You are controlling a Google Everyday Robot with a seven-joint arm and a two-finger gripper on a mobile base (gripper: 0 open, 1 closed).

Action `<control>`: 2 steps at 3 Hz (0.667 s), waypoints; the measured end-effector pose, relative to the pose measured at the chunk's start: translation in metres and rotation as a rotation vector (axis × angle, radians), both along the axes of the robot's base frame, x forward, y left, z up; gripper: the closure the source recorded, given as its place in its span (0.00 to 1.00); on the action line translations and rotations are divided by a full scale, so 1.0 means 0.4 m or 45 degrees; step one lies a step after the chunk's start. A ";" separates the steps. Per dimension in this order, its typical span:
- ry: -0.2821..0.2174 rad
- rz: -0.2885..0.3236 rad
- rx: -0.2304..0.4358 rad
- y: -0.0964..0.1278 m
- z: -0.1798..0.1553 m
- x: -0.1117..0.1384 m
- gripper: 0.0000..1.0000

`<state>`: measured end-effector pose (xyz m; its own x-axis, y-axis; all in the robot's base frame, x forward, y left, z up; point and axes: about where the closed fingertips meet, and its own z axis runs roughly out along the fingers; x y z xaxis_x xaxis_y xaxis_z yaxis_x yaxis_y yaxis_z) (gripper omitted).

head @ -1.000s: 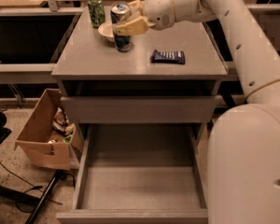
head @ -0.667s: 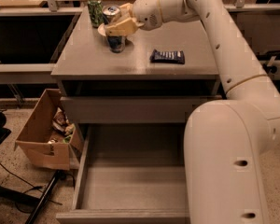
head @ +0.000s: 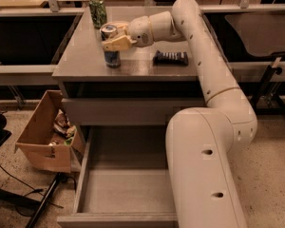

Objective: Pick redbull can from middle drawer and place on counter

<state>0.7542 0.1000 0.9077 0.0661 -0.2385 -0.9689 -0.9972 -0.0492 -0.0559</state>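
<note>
The redbull can (head: 111, 53), blue and silver with a silver lid, stands upright on the grey counter (head: 147, 70) near its front left. My gripper (head: 115, 42) reaches in from the right and is shut on the can's upper half, with a yellowish finger (head: 118, 43) across its front. The middle drawer (head: 128, 189) is pulled out low in the view, and its grey floor is bare. My white arm covers the drawer's right side.
A green can (head: 98, 12) stands at the counter's back left. A dark snack packet (head: 171, 57) lies to the right of the gripper. An open brown cardboard box (head: 47, 137) with wrappers sits on the floor to the left of the drawer. Cables run along the floor at lower left.
My gripper has carried the redbull can left and toward the counter's front edge, lower than before. The green can and the snack packet have not moved.
</note>
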 end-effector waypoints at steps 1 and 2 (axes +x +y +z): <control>0.014 -0.002 0.006 0.004 -0.021 0.010 0.85; 0.014 -0.002 0.006 0.004 -0.021 0.010 0.63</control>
